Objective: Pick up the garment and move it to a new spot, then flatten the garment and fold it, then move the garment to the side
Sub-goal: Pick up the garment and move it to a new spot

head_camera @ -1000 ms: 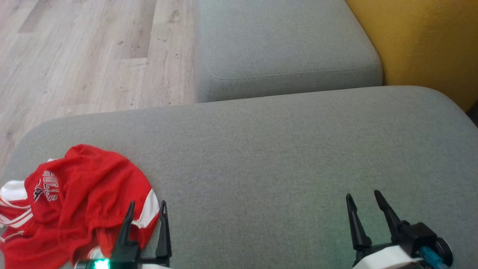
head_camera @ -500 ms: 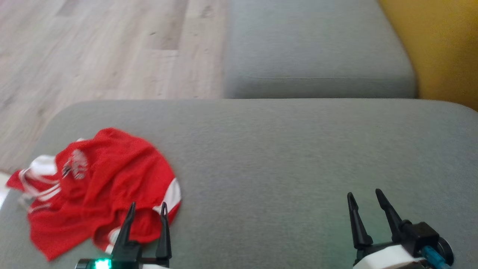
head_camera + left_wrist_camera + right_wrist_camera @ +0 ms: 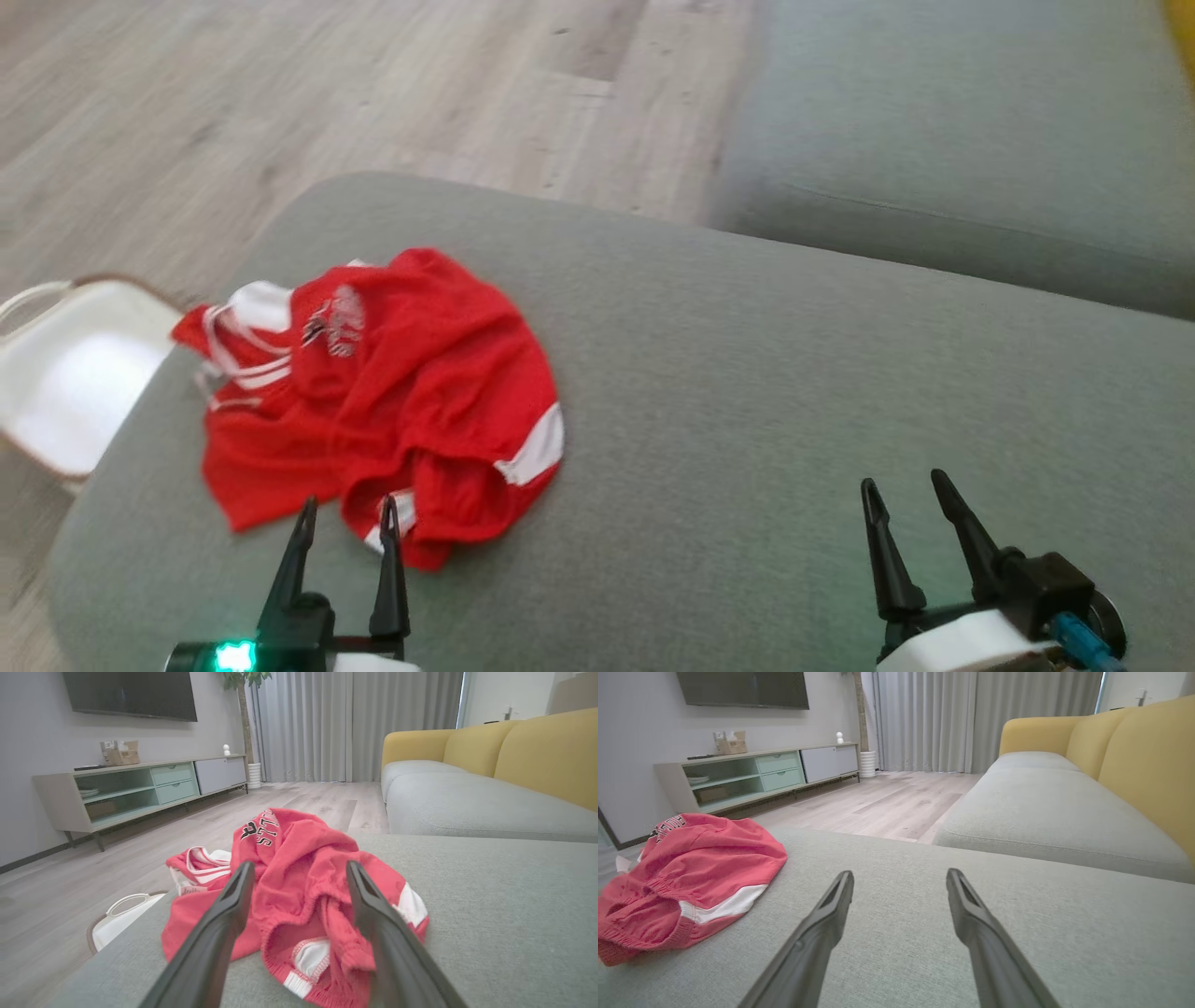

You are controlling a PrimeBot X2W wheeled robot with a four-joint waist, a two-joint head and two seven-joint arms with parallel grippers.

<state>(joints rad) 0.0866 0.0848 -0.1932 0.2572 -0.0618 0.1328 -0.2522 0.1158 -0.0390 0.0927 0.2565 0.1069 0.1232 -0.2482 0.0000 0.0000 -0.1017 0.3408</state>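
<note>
Matt red cloth garment, woven cushion

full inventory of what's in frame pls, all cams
garment: 1, red with white stripes, crumpled on the cushion's left end
cushion: 1, grey, nearest the robot
sofa: 1, grey seat, yellow back, beyond the cushion
basket: 1, white, on the floor by the cushion's left end
floor: pale wood
TV: 1, dark, on the wall
console: 1, pale with green drawers, below the TV
curtains: grey, far wall
left claw: 1, dark, open, pointing at the garment
right claw: 1, dark, open, over bare cushion
</note>
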